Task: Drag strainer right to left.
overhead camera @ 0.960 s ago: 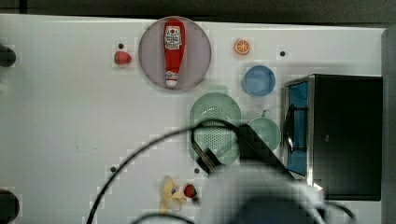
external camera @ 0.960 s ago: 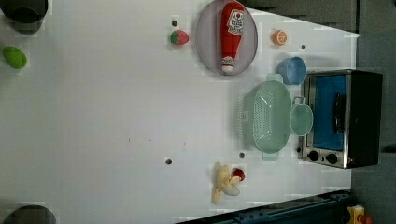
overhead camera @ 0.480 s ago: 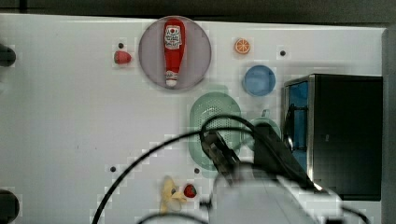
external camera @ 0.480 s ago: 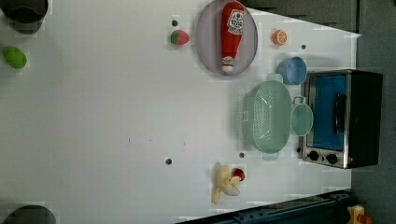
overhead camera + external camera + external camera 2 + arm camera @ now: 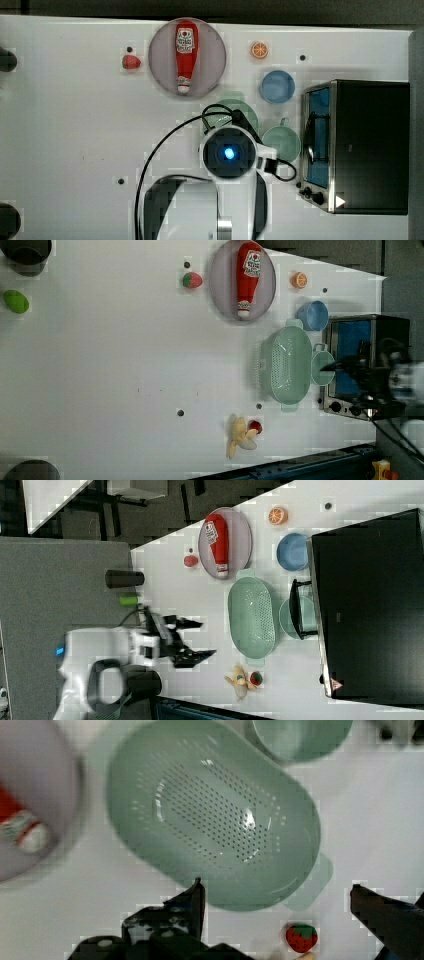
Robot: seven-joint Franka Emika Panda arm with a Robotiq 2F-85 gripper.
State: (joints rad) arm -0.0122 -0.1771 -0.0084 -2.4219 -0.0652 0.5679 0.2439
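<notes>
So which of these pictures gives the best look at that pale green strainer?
The left view: the whole strainer shows there, rim, holes and both end tabs, nothing covering it. The right view shows it whole too, but narrower. The wrist view comes closest yet crops its edge. In the top view the arm covers most of it.

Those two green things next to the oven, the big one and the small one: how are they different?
The strainer is wider and oval; the mug is smaller and round. The strainer's bowl is dotted with holes; the mug's looks solid. The strainer has flat tabs on its rim; the mug has a small loop handle. The mug sits nearer the oven. Both are pale green, open side up, side by side on the table.
</notes>
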